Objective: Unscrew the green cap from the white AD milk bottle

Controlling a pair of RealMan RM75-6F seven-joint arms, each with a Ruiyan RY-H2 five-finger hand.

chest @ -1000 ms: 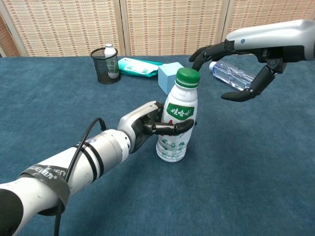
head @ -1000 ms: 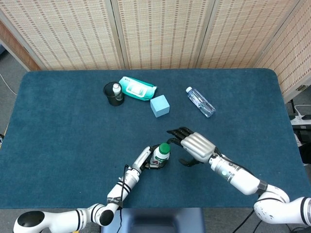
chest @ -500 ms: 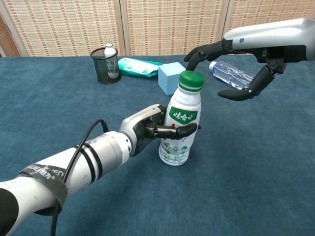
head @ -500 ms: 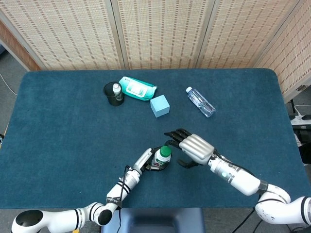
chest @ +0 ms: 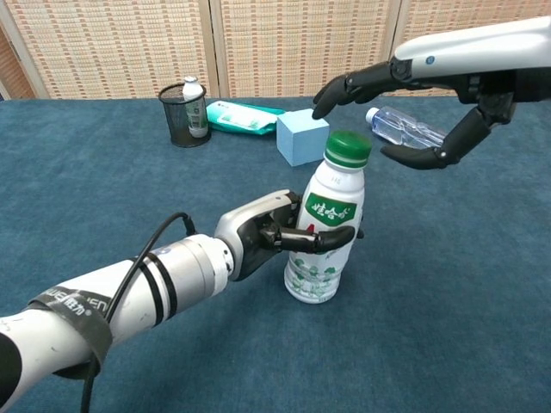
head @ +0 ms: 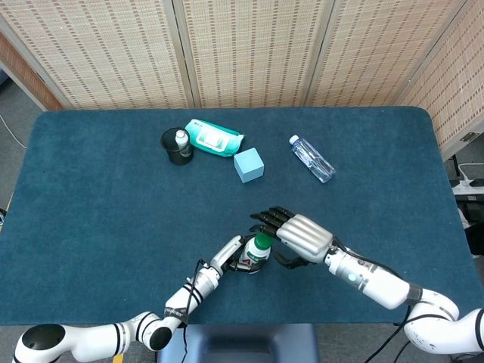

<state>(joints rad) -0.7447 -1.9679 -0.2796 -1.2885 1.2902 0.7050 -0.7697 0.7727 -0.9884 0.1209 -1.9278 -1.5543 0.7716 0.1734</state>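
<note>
White bottle (chest: 323,241) gripped by left robot hand (chest: 263,237); right robot hand (chest: 413,103) spread, empty, above cap (chest: 348,148).

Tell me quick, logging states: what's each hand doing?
Left hand: holding the bottle.
Right hand: open, fingers spread above the cap, holding nothing.

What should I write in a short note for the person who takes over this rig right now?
Left robot hand grips the white AD milk bottle, upright and slightly tilted on the table.
Right robot hand is open above the green cap, not touching it.
Done: bottle is held steady.
Left: lower the right robot hand onto the cap, grip, unscrew.
Beyond the bottle: blue cube, clear water bottle.
</note>
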